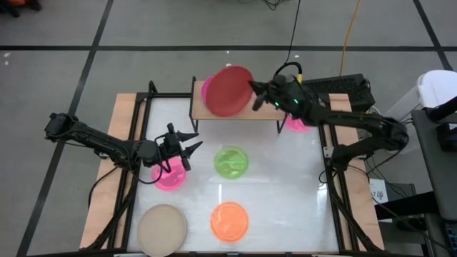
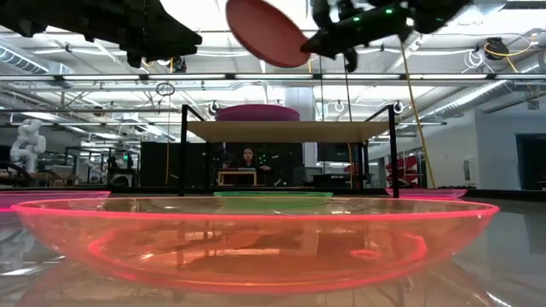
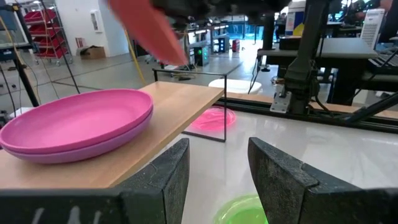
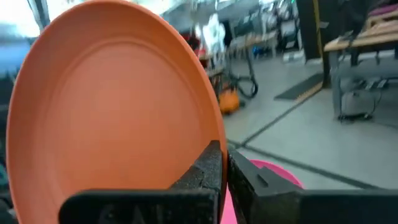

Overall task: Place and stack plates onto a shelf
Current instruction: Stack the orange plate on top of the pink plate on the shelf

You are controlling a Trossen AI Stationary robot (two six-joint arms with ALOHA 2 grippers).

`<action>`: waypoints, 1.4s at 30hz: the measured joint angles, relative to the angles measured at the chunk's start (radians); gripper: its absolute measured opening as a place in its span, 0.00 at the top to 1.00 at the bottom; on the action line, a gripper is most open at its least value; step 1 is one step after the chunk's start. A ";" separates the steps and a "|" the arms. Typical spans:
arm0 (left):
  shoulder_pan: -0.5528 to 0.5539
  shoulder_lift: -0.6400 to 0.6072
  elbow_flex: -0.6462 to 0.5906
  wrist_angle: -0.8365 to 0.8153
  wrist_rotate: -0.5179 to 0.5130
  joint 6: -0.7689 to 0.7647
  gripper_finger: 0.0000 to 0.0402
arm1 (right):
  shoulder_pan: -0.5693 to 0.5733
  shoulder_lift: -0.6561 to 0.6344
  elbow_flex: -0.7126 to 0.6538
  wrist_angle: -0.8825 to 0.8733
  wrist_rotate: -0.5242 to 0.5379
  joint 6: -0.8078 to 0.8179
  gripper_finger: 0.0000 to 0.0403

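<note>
Two dark fingers of the right gripper (image 1: 254,95) pinch the rim of the red plate (image 1: 229,91). The plate is smooth, round plastic. It hangs tilted in the air, well above the shelf (image 1: 268,114), with lots of open room under it.

On the light wood shelf sits a magenta plate (image 3: 74,118) stacked on a purple plate (image 3: 93,146). They fill one end of the board. The other end is bare wood, up to its straight edge.

The left gripper (image 1: 187,148) hovers over the white table (image 1: 282,185) with its fingers spread apart, holding nothing. It is above a small pink plate (image 1: 170,177). Just beside it is a see-through green plate (image 1: 231,161). Nearer the front lie an orange plate (image 1: 229,220) and a beige plate (image 1: 162,227). Another pink plate (image 1: 297,125) peeks out by the shelf's right end.
</note>
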 joint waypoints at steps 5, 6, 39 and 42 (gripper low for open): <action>0.000 0.000 0.000 -0.001 0.000 -0.003 0.58 | -0.048 0.105 0.209 -0.245 -0.086 -0.057 1.00; 0.000 0.000 0.000 -0.002 0.000 -0.004 0.58 | -0.058 0.118 0.234 -0.273 -0.087 -0.063 0.99; 0.031 0.000 0.000 -0.023 0.011 -0.019 0.58 | -0.151 0.172 0.094 0.055 0.022 0.004 0.97; 0.046 0.000 0.000 -0.025 0.010 -0.019 0.58 | -0.161 0.199 0.141 -0.019 -0.028 0.005 0.97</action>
